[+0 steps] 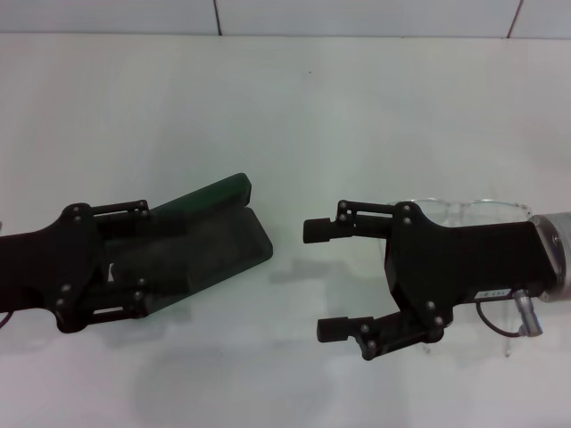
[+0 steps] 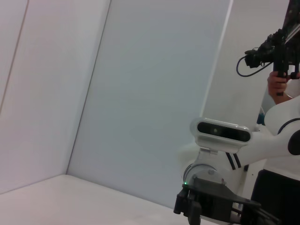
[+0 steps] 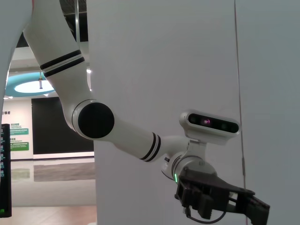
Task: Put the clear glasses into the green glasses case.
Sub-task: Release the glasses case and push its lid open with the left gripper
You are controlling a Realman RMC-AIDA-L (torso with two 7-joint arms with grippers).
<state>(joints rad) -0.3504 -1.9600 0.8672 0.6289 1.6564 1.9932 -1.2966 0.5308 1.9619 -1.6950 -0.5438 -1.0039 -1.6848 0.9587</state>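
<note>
The green glasses case (image 1: 223,234) lies open on the white table (image 1: 294,107), left of centre, with its dark lining up. My left gripper (image 1: 153,259) hovers over the case's near end, fingers spread wide to either side of it; their tips merge with the dark case. The clear glasses (image 1: 468,210) lie at the right, mostly hidden under my right gripper (image 1: 324,280), with a temple arm (image 1: 514,342) showing below it. The right gripper is open, with nothing between its fingers, and points toward the case. Neither wrist view shows the case or the glasses.
A bare strip of table separates the case from the right fingertips. The left wrist view shows the right arm's wrist camera (image 2: 221,131) and a person holding a camera rig (image 2: 280,56). The right wrist view shows the left arm (image 3: 98,119).
</note>
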